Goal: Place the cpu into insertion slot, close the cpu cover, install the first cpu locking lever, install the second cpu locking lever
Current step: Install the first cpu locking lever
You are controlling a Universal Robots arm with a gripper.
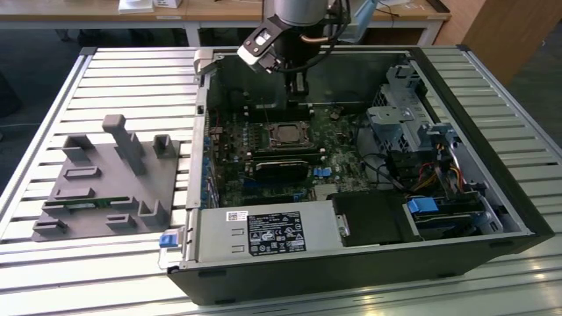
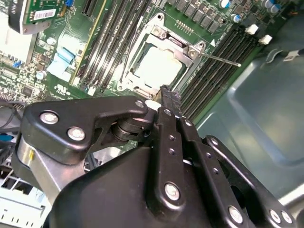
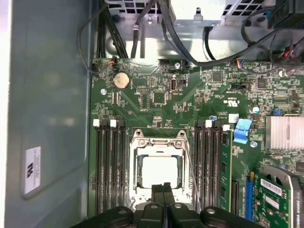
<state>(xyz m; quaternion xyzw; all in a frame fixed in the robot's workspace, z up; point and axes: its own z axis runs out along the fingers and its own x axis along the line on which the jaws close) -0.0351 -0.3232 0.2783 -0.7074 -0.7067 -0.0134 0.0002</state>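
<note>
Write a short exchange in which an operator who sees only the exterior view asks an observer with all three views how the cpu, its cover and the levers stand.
Operator: Is the cpu in and covered?
Observer: In the first wrist view the cpu shows its pale face through the cut-out of the cpu cover, which lies flat over it.
Operator: And the levers?
Observer: In the second wrist view one thin locking lever angles away from the cpu cover's corner, across the memory slots, not tucked against the frame.
</note>
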